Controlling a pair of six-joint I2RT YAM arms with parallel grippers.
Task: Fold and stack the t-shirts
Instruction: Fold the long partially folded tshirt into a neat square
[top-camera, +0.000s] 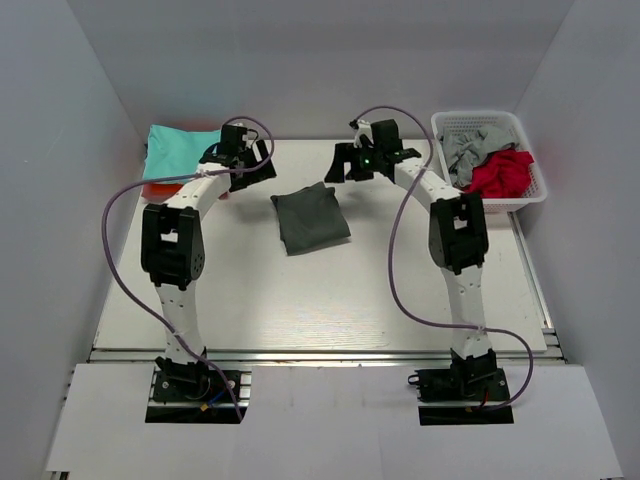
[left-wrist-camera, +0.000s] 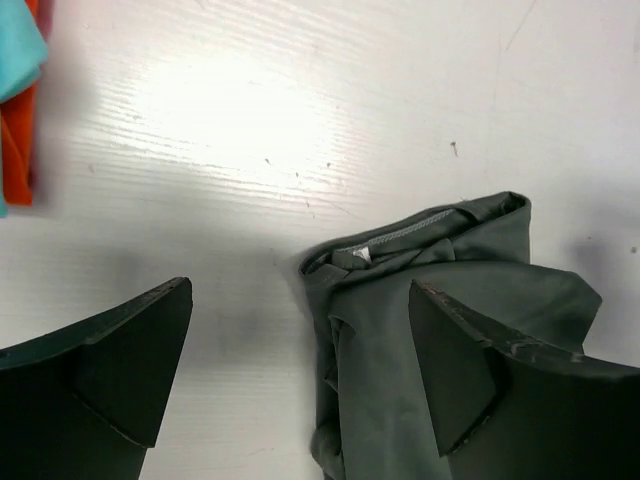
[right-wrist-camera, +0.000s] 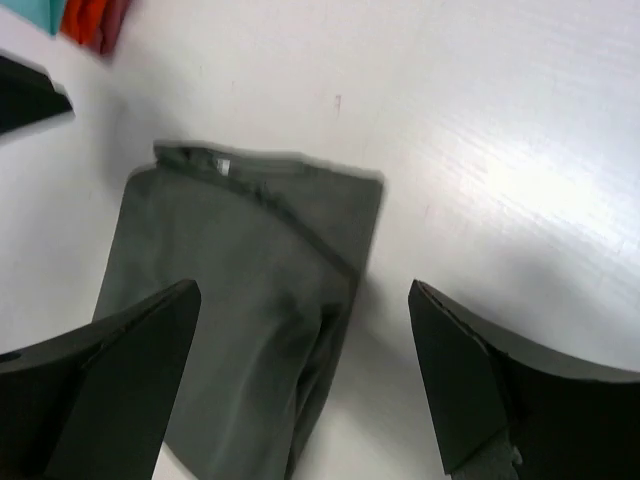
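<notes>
a dark charcoal grey cloth t-shirt (top-camera: 311, 221) lies folded into a rough rectangle near the middle of the white table top (top-camera: 300, 300), flat on the surface and held by nothing. in the overhead view the left gripper (top-camera: 248, 165) hangs at about 10 o'clock from it and the right gripper (top-camera: 345, 168) at about 1 o'clock. both are near the far edge of the cloth and apart from each other.

the left wrist view shows the left gripper (left-wrist-camera: 300, 290) with its two dark fingers (left-wrist-camera: 130, 370) spread wide and nothing between them. the charcoal t-shirt (left-wrist-camera: 390, 330) sits toward 4 o'clock in that picture, its collar seam and small white tag turned toward 12 o'clock. one finger stands in front of the cloth; whether it touches cannot be told. the right wrist view shows the right gripper (right-wrist-camera: 305, 290) just as wide open and empty, above the same t-shirt (right-wrist-camera: 240, 270), which fills the 7 o'clock part of that picture.

a teal cloth t-shirt (top-camera: 180, 148) lies at the table's 10 o'clock corner on top of an orange cloth t-shirt (top-camera: 152, 187), of which only an edge shows. a white plastic mesh basket (top-camera: 480, 117) stands at the 2 o'clock corner. it holds a crumpled light grey cloth t-shirt (top-camera: 468, 150) and a crumpled red cloth t-shirt (top-camera: 503, 173), the red one at 4 o'clock from the grey.
</notes>
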